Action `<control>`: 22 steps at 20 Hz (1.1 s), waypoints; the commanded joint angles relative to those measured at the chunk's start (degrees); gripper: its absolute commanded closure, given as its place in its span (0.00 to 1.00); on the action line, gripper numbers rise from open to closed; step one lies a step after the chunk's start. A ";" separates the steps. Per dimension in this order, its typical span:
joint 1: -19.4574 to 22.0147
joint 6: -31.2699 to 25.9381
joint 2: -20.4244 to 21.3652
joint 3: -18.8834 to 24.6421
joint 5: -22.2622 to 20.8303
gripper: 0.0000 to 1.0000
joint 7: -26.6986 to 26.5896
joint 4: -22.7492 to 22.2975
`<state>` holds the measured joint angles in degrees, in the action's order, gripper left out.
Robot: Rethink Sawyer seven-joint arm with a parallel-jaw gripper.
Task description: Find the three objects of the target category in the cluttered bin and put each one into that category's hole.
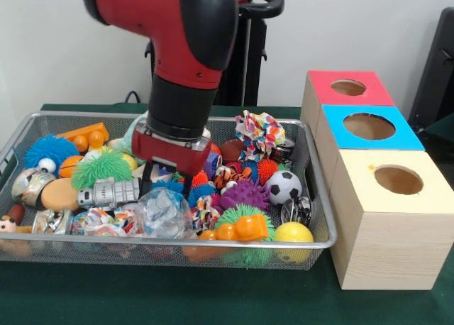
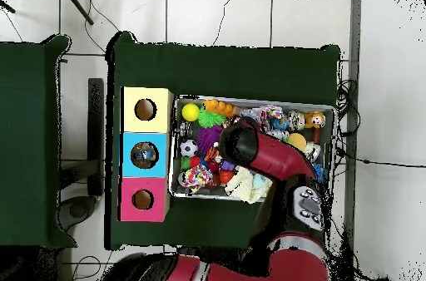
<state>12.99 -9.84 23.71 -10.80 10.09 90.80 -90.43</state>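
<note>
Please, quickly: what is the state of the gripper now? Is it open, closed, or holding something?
Gripper: down among the toys in the wire bin; open; whether it is holding anything cannot be told.

Green table cloth [image 1: 213,300], white tiled floor [image 2: 216,12].

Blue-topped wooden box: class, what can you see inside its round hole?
From overhead, the blue-topped wooden box shows something dark and mottled in its hole; what it is cannot be told. From the front, the inside is hidden.
</note>
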 commanded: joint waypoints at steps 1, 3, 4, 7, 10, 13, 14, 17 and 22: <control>10.38 -0.78 0.73 19.26 2.80 0.00 10.62 -14.06; 11.52 -1.45 0.62 20.51 2.48 0.00 10.43 -14.96; 11.72 -1.34 0.66 20.69 2.19 0.00 10.59 -15.07; 11.13 -3.01 0.56 19.89 1.99 0.00 10.72 -14.18; 10.35 -4.74 0.48 19.19 2.22 0.00 10.75 -13.10; 9.18 -5.83 1.27 17.97 2.05 0.00 10.66 -12.92; 8.88 -5.94 1.54 17.63 2.01 0.00 10.67 -12.95; 6.44 -8.65 3.99 15.26 2.51 0.00 11.58 -13.31; 3.54 -14.09 8.33 12.31 3.71 0.00 12.91 -12.04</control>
<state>19.45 -12.33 28.22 0.08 10.40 90.80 -99.69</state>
